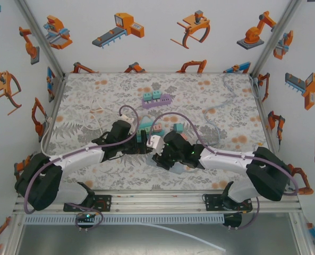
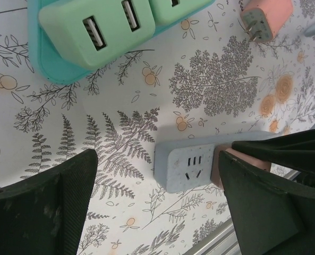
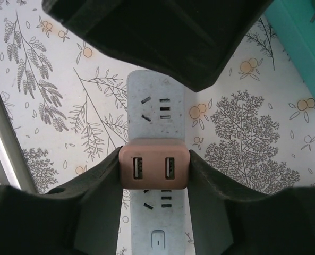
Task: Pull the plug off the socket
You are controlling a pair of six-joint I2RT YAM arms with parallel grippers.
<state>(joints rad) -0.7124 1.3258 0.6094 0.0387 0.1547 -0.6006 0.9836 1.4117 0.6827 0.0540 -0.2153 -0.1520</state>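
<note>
By the middle of the table's [image 1: 93, 178] near edge, the right gripper [image 3: 154, 159] is clamped on the pink plug [image 3: 153, 178], with one finger pressed to each of its side walls. The plug sits seated in the pale power strip [image 3: 154, 95], its two USB ports facing up at the wrist camera. The strip's long axis runs through the gap between the fingers, so the grip goes across the strip's width. Judged from that, the pull has to go straight up off the strip's face, away from the table.

The left gripper [image 2: 156, 164] has its jaws spread wide and holds nothing. It hangs over the strip's bare end just beside the plug, and it does not touch the strip. It seems best placed to pin the strip down, since a light strip could lift with the plug.

Just beyond lies a teal strip [image 2: 67, 64] carrying green adapters [image 2: 104, 26], with a loose pink plug [image 2: 266, 18] near it. A purple strip [image 1: 157, 99] sits well apart, toward the far edge. The leaf-printed cloth is flat, and there is open room overhead.
</note>
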